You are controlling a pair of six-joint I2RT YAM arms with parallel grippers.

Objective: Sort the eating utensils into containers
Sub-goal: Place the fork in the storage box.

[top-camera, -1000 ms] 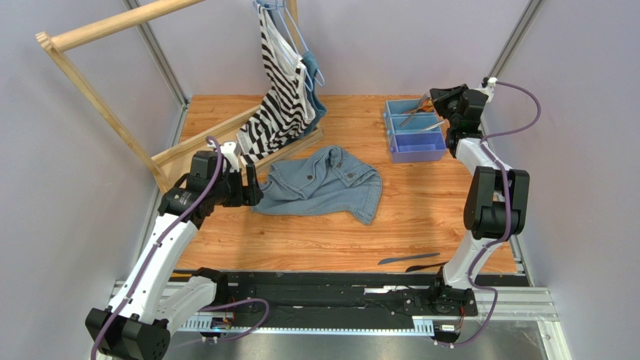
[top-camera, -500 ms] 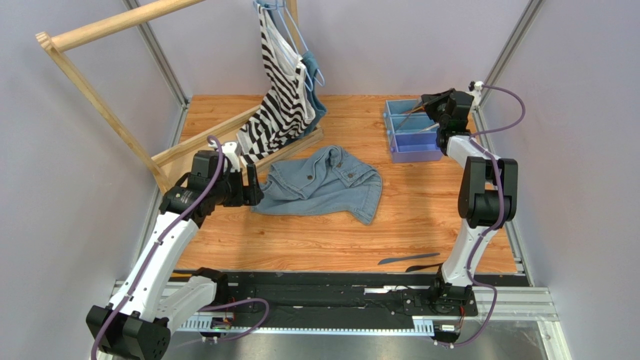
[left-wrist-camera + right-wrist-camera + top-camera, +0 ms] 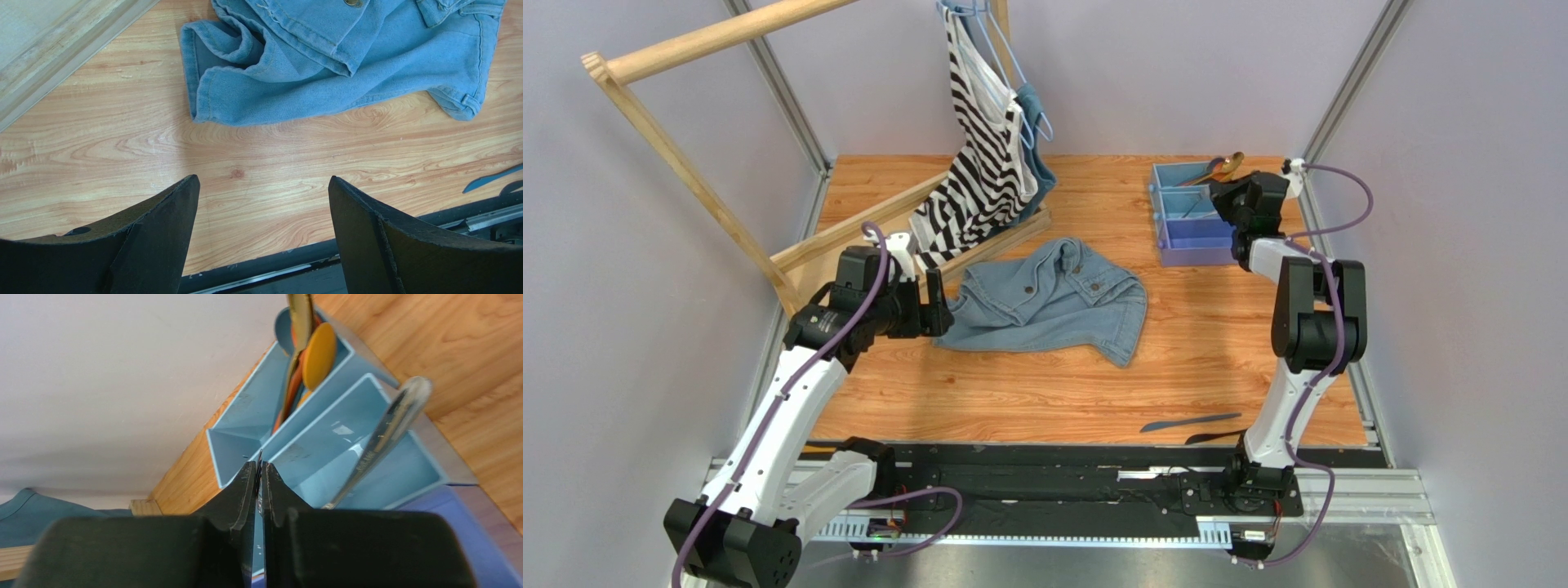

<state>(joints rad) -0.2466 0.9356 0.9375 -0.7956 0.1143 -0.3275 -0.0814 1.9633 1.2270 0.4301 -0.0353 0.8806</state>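
Note:
The light blue three-part tray [image 3: 1161,208] stands at the back right. My right gripper [image 3: 1237,202] hangs low at its right side. In the right wrist view its jaws [image 3: 259,465] are almost together, with nothing held between the tips. Beyond them the tray [image 3: 245,416] holds orange [image 3: 319,352] and gold [image 3: 301,318] spoons in one compartment, and a silver handle [image 3: 380,438] leans in another. A blue utensil [image 3: 1185,424] and a dark one [image 3: 1212,436] lie near the front edge. My left gripper [image 3: 934,300] is open [image 3: 264,184] over bare wood.
A crumpled denim garment [image 3: 1051,300] lies mid-table, just right of my left gripper [image 3: 344,55]. A wooden rack [image 3: 683,172] with a striped top [image 3: 983,147] on hangers fills the back left. The blue utensil [image 3: 491,179] shows at the left wrist view's right edge.
My right gripper has come down and nearer, from above the tray's far end to low beside its right side. The left arm has not moved.

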